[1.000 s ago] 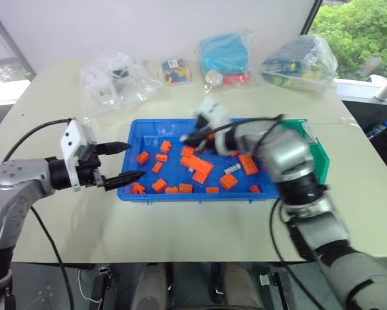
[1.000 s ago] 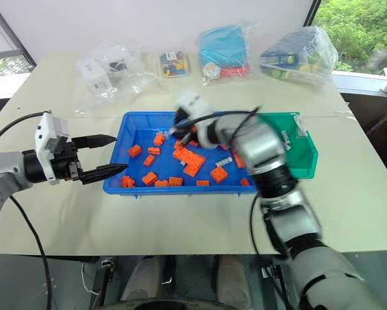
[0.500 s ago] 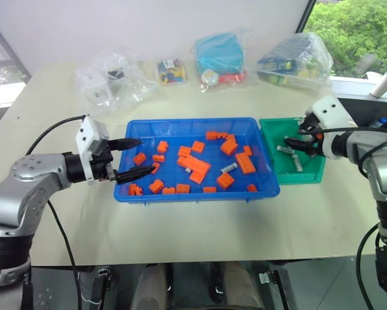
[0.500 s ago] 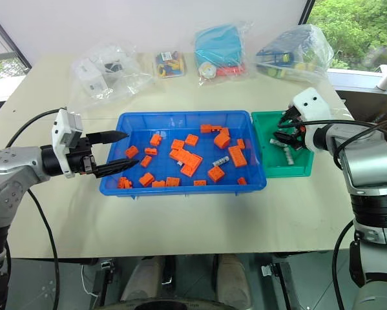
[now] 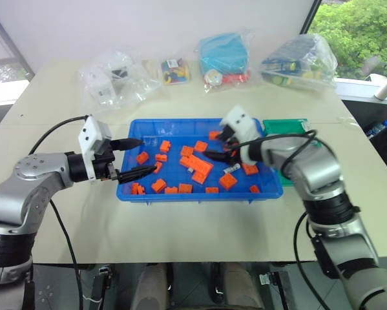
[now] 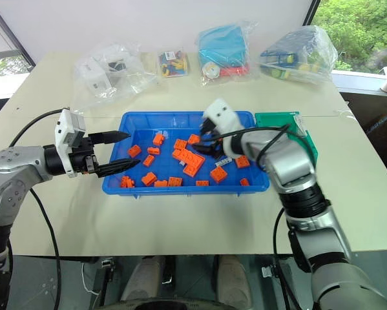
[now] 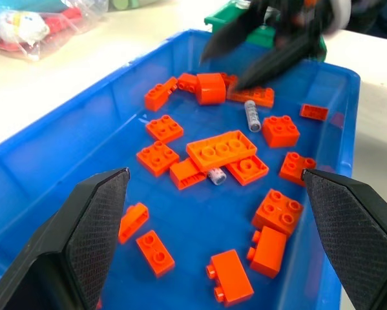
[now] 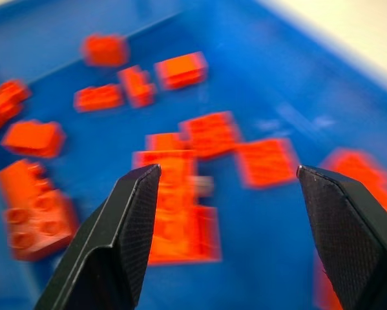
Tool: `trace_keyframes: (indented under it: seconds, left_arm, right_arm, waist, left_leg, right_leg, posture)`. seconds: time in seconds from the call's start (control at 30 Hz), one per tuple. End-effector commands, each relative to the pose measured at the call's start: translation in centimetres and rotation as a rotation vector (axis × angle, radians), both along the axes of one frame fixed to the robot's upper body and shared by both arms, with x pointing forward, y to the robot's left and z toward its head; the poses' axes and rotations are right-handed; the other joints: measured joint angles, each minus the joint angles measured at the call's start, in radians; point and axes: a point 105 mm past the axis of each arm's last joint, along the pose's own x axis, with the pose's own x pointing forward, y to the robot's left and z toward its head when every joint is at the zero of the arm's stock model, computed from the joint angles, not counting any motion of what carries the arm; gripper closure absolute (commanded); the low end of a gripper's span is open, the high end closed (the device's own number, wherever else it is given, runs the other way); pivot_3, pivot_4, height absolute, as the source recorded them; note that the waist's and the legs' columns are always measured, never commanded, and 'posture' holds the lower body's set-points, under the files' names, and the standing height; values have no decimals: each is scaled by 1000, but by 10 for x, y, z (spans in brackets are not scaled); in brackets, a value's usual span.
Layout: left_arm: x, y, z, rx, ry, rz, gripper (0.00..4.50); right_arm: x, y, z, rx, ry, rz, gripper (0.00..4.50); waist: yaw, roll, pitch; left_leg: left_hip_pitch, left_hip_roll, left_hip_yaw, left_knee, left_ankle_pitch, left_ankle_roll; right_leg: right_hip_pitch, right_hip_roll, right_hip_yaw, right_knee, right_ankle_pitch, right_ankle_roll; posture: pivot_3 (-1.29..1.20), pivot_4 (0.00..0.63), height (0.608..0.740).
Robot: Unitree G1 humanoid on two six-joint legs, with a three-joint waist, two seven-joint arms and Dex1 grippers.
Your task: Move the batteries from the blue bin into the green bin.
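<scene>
Over a pale tabletop (image 5: 180, 232), the right end effector (image 5: 214, 150) hangs above the middle of the blue bin (image 5: 136, 192), its two black fingers spread wide with nothing between them. The left end effector (image 5: 130, 157) hovers at the bin's left wall, fingers likewise apart and empty, pointing in across the tray. Orange blocks (image 5: 199, 168) lie scattered over the bin floor. Among them are two batteries: one (image 7: 252, 115) lies near the right fingers in the left wrist view, beside a square block, and a shorter one (image 7: 216, 175) rests against the edge of a long flat block at the tray's centre. The green bin (image 6: 290, 121) stands touching the blue bin's right end, largely hidden behind the right arm; what it holds cannot be made out. Clear bags line the far side of the tabletop, among them one with white boxes (image 5: 109, 77), a teal box (image 5: 225, 55) and a bag of mixed parts (image 5: 300, 61).
</scene>
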Motion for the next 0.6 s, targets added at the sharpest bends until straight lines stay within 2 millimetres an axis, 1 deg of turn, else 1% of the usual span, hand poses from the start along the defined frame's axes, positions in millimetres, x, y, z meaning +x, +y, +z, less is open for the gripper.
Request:
trace_keyframes:
  seconds: [0.03,0.3,0.43,0.6]
  left_arm:
    - [-4,2,14,5,-60,11,0]
    - [-7,5,13,5,-59,39,0]
    - [-7,6,14,7,-62,44,0]
    - [-5,5,16,7,-67,44,0]
  right_arm:
    - [6,6,1,-3,-45,-3,1049]
    - [3,9,-25,-58,9,42,1049]
    - [3,12,-33,-62,22,48,1049]
    - [5,13,-37,-63,24,42,1049]
  waist:
    - [-1,0,0]
    - [-3,0,0]
    - [-3,0,0]
    - [-3,0,0]
  left_leg:
    - [0,0,0,0,0,0]
    - [0,0,0,0,0,0]
    - [0,0,0,0,0,0]
    - [0,0,0,0,0,0]
  right_leg:
    - [0,0,0,0,0,0]
    - [0,0,0,0,0,0]
    - [0,0,0,0,0,0]
    - [0,0,0,0,0,0]
  posture:
    - [0,150,736]
    - [0,150,736]
    - [0,150,736]
    - [0,150,736]
